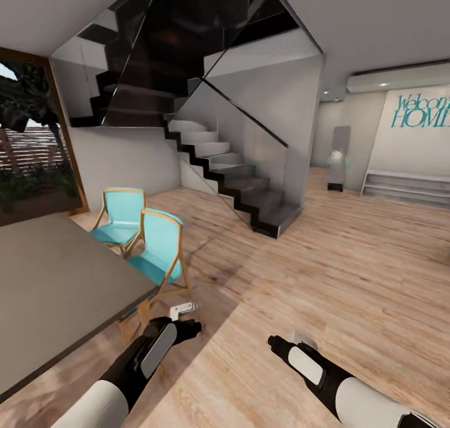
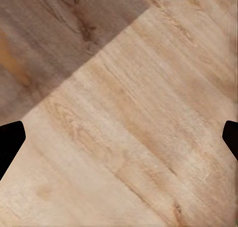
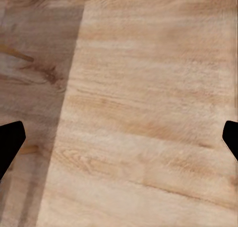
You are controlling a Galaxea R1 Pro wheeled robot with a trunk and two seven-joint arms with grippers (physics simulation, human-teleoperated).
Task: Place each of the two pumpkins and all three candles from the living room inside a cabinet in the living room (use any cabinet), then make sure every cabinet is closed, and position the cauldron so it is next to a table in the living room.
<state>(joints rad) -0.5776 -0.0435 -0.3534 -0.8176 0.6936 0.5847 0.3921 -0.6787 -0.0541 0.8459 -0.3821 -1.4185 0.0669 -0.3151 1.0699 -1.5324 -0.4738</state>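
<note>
None of the pumpkins, candles, cabinet, cauldron or glass coffee table are in front of me here, so I judge I am on my way, travelling through the house to reach the living room. My next move calls for turning and driving until those things come into sight, with no picking up possible yet.

My left gripper (image 1: 185,309) hangs low in front of me, near the left, spread wide and holding nothing; its wrist camera looks between two dark fingertips (image 2: 11,137) at bare wooden floor (image 2: 148,113). My right gripper (image 1: 299,338) hangs near the right, likewise spread and empty over the same planks.

Close on my left is the corner of a dark dining table (image 1: 56,278), with two teal chairs (image 1: 159,253) on wooden frames tucked beside it. These stand in the way of any leftward turn. Farther ahead a dark staircase (image 1: 231,172) with glass panels rises leftward. Far right, a pale low shelf rack (image 1: 406,187) sits under teal wall lettering (image 1: 420,110). A large window (image 1: 28,147) shows greenery at far left.
</note>
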